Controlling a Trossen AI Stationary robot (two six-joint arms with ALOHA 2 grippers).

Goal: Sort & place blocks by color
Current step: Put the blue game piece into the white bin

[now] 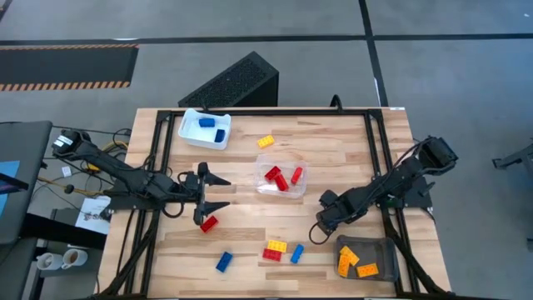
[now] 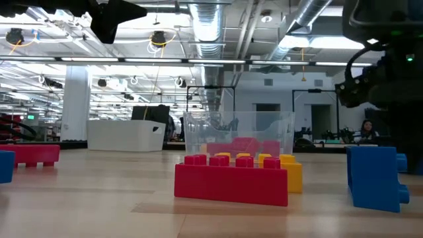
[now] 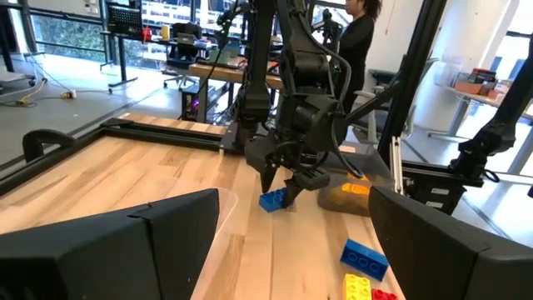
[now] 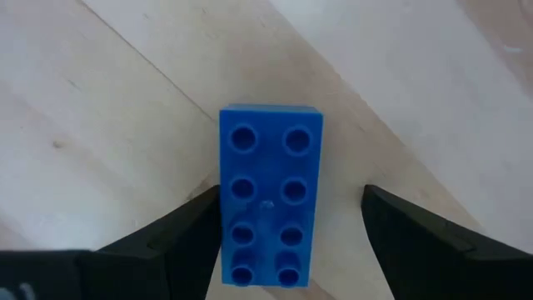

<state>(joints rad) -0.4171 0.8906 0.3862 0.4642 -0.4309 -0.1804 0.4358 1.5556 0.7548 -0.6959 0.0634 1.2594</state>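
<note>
**Bench at the approach to a blue block: hazards, front edge to far edge.**

- **Front edge.** Along the front edge of the bench (image 1: 350, 158) lie a loose blue block (image 1: 223, 262), a red-and-yellow pair (image 1: 275, 250) and a second blue block (image 1: 296, 253). The grey tray (image 1: 385, 247) in the front right corner holds orange blocks.
- **Right gripper.** Just behind that second blue block I have the right gripper (image 4: 289, 196) low over the target blue block (image 4: 271, 192).
  - Its fingers are spread to either side of the block and grip nothing yet.
  - The block sits off-centre: one finger is at its side, the other stands apart.
  - If I close from here, I judge the near finger will shove or twist the block before the far one meets it, giving a skewed pinch or a slip.
  - I also judge that a careless descent could nudge the neighbouring blocks.
- **Left gripper.** Near the left edge the left gripper (image 1: 226, 193) waits wide open and empty, with a red block (image 1: 208, 222) just beside it.
- **Mid-bench.** The clear tray (image 1: 293, 188) holds red blocks.
- **Far side.** Beyond the clear tray are a yellow block (image 1: 266, 142) and, at the far left corner, the white tray (image 1: 193, 133) holding blue blocks.
  - Carrying the block there crosses the clear tray and the left arm's space.
  - On that path I judge the risks to be a low pass that clips the tray rim, or a weak hold that drops blue among the red.
</note>
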